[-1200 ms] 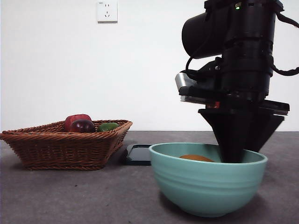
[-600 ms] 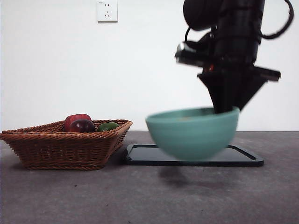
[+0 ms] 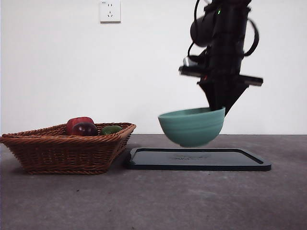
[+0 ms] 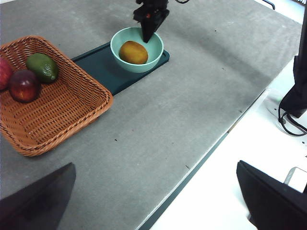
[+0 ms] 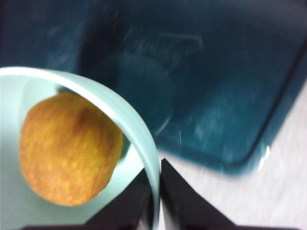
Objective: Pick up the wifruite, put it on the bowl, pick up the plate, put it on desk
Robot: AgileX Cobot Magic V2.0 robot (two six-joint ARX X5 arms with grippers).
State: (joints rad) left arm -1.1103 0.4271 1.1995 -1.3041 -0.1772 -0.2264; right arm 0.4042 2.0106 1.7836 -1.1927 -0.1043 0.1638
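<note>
Fruit first: in your front view you cannot see it, since it sits below the rim of the bowl (image 3: 192, 126). That bowl hangs in the air above the dark tray (image 3: 198, 159), clear of it, and tilts slightly, its rim higher on the side where the right hand (image 3: 218, 111) pinches it from above. The tray lies flat on the bench (image 3: 153, 201). Beside the tray stands a wicker basket (image 3: 67, 147), and over its edge you can make out a red apple (image 3: 76, 122), a dark purple fruit (image 3: 85, 129) and a green fruit (image 3: 111, 130). A wall socket (image 3: 110, 10) is mounted high behind the basket.

Your left wrist view looks down from well away. Here the brownish-orange fruit (image 4: 133, 52) lies inside the bowl (image 4: 136, 49), with the right hand (image 4: 147, 31) clamped on the far rim and the tray (image 4: 103, 69) beneath. The basket (image 4: 43, 93) sits just beside the tray. Your left hand (image 4: 153, 201) is released, its two black tips spread wide apart and holding nothing.

Your right wrist view is blurred. The two black tips of the hand (image 5: 157, 191) close on the bowl's pale rim (image 5: 139, 139), one inside and one outside. The fruit (image 5: 69, 146) rests in the bowl next to them, and the tray (image 5: 201, 86) shows below.
</note>
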